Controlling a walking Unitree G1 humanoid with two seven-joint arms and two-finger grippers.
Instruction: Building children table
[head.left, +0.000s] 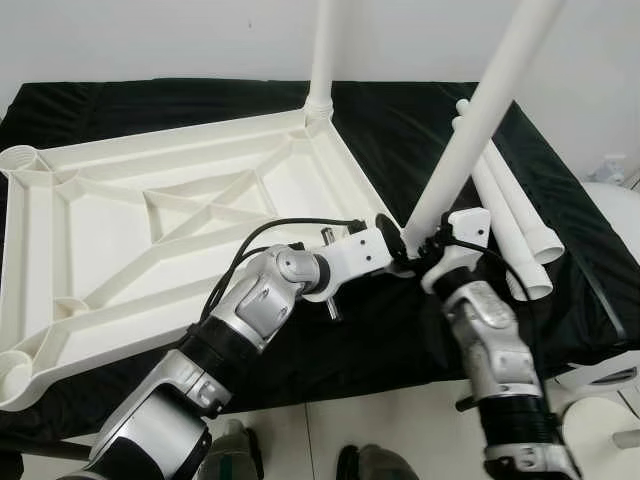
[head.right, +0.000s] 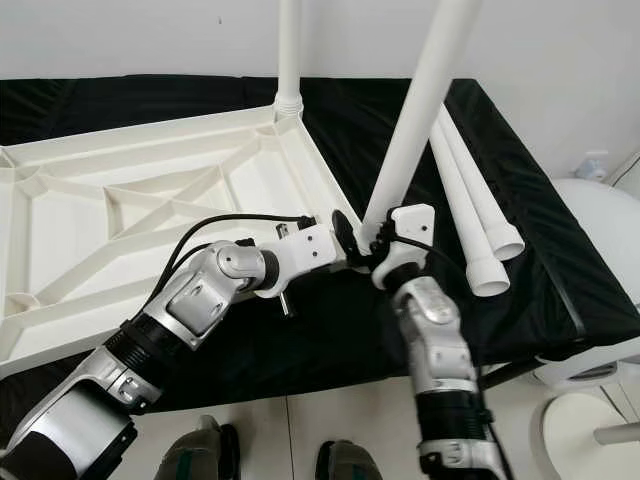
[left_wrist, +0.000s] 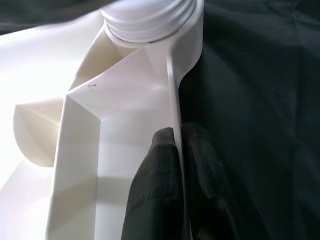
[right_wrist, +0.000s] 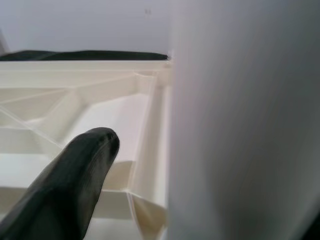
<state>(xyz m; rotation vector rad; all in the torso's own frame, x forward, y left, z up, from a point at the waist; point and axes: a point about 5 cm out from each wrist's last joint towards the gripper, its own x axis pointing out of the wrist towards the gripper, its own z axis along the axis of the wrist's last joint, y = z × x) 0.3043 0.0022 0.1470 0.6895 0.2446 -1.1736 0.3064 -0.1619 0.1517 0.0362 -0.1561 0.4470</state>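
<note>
You have the black-covered table (head.left: 560, 250) in front of you, and the upturned white tabletop (head.left: 170, 230) takes up most of its left and middle. The tabletop's near left corner (head.left: 15, 375) reaches out toward the table's left edge, so there is little room on that side. Open black cloth lies along the front, between the tabletop's right rim and the two spare legs (head.left: 520, 225). Those legs lie side by side on the right, open ends toward you, close to the right edge.

One upright leg (head.left: 322, 55) stands in the far right corner socket; its top is cut off by the frame. A second, tilted leg (head.left: 480, 120) leans up and to the right from the near right corner, its top also cut off.

Your left gripper (left_wrist: 176, 150) is pinched onto the tabletop's thin near rim, one finger inside the wall and one outside, just short of the corner socket (left_wrist: 150, 20). Your right gripper (head.left: 425, 245) is at the foot of the tilted leg. In the right wrist view one black finger (right_wrist: 75, 185) sits beside the leg with a gap showing between them; the other finger is hidden, so you cannot tell whether the leg is gripped. The leg's foot and the socket are hidden behind the grippers.
</note>
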